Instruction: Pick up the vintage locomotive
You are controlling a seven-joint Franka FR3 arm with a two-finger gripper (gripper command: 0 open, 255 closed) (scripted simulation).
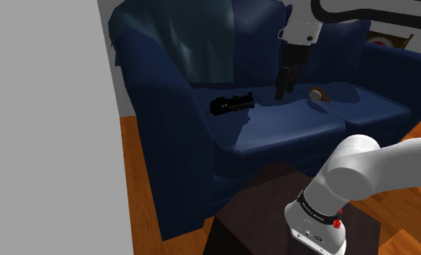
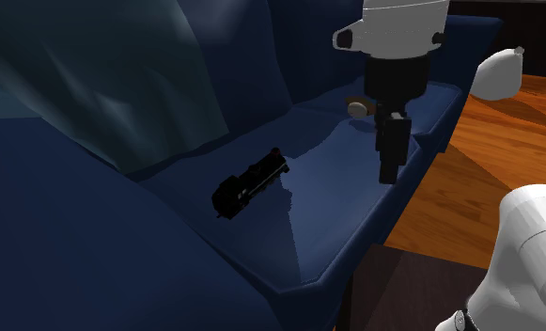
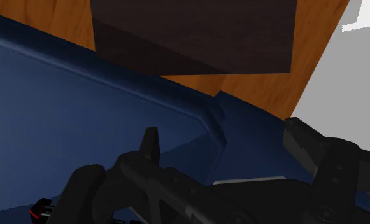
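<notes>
The locomotive (image 1: 232, 103) is a small black model with some red parts, standing upright on the dark blue sofa seat (image 1: 288, 130). In the second exterior view the locomotive (image 2: 252, 183) rests near the middle of the cushion. My gripper (image 1: 282, 90) hangs from above, pointing down a little over the seat, off to the shoulder view's right of the locomotive and apart from it. The second exterior view has the gripper (image 2: 390, 155) near the seat's front edge. In the wrist view its black fingers (image 3: 151, 143) stand apart with nothing between them, over blue cushion.
A small round tan object (image 1: 318, 93) lies on the seat just beyond the gripper. A teal blanket (image 1: 194, 36) drapes over the sofa back. The dark stand (image 1: 274, 217) sits in front of the sofa on a wooden floor (image 2: 468, 179). A grey wall (image 1: 49, 109) closes the left.
</notes>
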